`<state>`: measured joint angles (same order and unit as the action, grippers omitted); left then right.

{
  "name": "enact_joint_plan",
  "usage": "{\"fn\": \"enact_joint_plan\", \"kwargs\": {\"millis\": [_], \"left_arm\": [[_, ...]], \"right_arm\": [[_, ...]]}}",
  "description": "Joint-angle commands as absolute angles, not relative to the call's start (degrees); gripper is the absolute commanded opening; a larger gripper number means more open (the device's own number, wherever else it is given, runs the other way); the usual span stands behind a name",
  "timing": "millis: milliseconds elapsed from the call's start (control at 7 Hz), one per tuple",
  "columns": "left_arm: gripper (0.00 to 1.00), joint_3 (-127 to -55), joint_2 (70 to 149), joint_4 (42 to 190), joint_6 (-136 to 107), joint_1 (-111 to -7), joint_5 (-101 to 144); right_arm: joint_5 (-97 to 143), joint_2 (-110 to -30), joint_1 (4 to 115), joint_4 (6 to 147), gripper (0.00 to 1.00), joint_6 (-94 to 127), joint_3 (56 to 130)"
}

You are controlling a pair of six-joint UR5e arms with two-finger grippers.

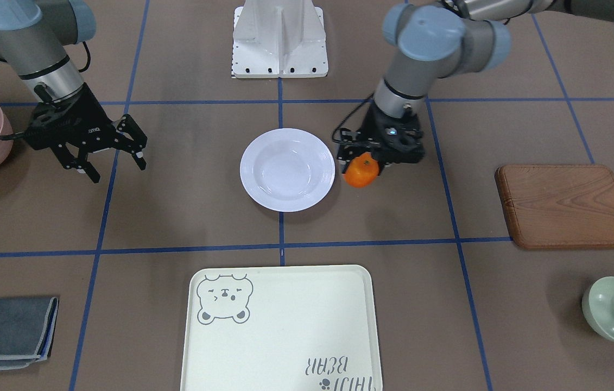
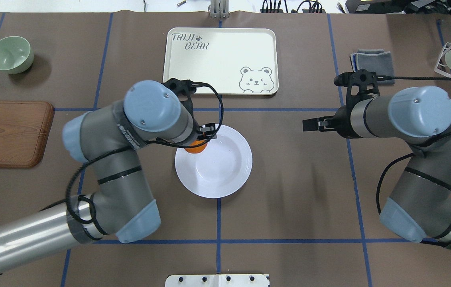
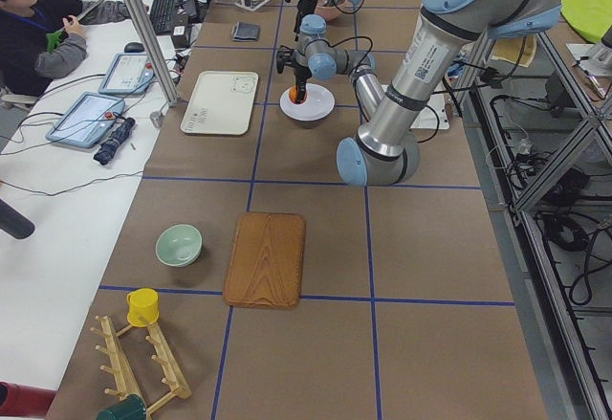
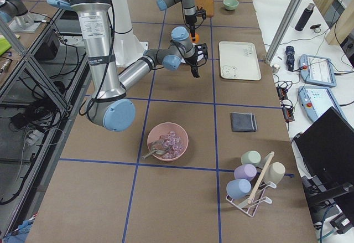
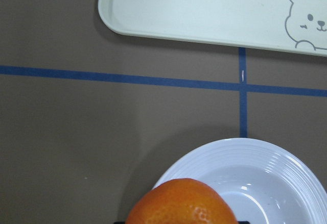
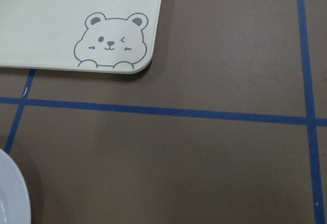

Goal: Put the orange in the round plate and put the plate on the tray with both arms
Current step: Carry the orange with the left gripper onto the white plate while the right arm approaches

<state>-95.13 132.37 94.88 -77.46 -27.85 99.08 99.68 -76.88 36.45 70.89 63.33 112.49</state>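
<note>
orange [image 1: 361, 170]: light, soft-skinned, probably rolls; best pinched gently across its middle.
round plate [image 1: 263, 187]: stiff, glossy, likely slippery and breakable; take it at opposite rim edges.
left gripper [image 1: 367, 158]: fingers clamped on orange, which hangs beneath them at the plate's rim.
right gripper [image 1: 116, 168]: fingers apart, holding nothing, well apart from plate.
tray [image 1: 279, 336]: on desk, near plate, not touching.

Open table [image 1: 187, 228] btwn round plate [image 1: 287, 169] & tray [image 1: 279, 326]; left hand [image 1: 365, 161] w/ orange [image 1: 361, 171] at plate edge.
</note>
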Motion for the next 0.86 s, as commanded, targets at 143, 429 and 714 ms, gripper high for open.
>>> {"fn": "enact_joint_plan", "kwargs": {"millis": [143,429,714], "left_arm": [[0.43,-88.0,135.4,95.0,-80.4,-22.3,92.4],[0.98,-85.7,135.0,97.9,-80.2,-20.7,89.4],[0.98,-93.0,134.8,97.9,-77.4,-23.8,91.0]], "right_arm": [[94.0,-74.6,29.6,75.3,1.00,68.4,112.9],[92.9,-74.6,28.2,75.3,1.00,68.4,112.9],[92.8,-74.6,27.4,75.3,1.00,68.4,112.9]]}}
